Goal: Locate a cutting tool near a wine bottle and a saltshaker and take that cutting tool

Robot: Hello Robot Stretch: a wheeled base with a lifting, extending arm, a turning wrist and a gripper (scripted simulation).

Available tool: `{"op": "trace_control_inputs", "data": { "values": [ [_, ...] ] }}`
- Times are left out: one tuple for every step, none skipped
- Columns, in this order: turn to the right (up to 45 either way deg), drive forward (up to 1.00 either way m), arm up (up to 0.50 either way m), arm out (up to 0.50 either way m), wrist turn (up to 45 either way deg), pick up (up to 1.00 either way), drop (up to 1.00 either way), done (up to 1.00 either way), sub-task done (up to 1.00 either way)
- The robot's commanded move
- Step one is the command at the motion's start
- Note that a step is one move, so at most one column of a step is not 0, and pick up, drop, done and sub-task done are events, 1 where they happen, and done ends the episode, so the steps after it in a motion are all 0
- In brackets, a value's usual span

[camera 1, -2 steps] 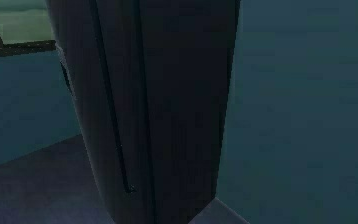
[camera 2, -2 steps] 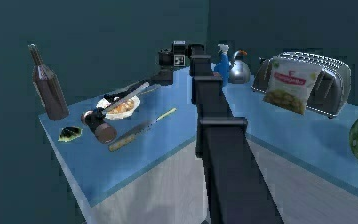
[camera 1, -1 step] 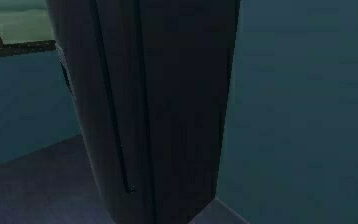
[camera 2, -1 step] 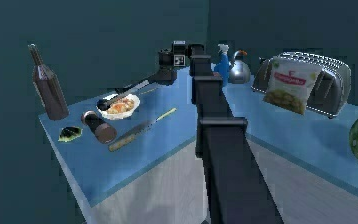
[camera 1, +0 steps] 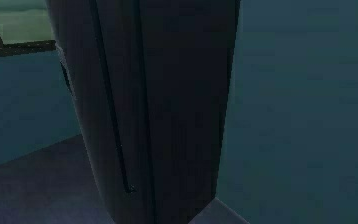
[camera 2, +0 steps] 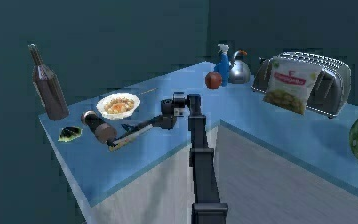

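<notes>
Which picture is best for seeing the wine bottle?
The arm side view: the wine bottle stands upright at the left end of the blue counter, whole and unblocked. The forward view faces a dark tall cabinet and a teal wall.

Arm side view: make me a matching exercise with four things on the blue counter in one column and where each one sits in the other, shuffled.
Things:
1. dark bottle
2. bowl of food
3. kettle
4. toaster

Places:
A. behind a printed packet, toward the picture's right
B. at the left end of the counter
C. in the back corner, beside a red round fruit
D. a little right of the dark bottle

Pairs: 1-B, 2-D, 3-C, 4-A
</notes>
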Motion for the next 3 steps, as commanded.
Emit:
{"op": "trace_control_inputs", "data": {
  "values": [
    [0.0, 0.00, 0.00, 0.00, 0.0, 1.00, 0.00, 0.00, 0.00],
    [0.0, 0.00, 0.10, 0.00, 0.0, 0.00, 0.00, 0.00, 0.00],
    [0.0, 0.00, 0.00, 0.00, 0.0, 0.00, 0.00, 1.00, 0.00]
  ]
}}
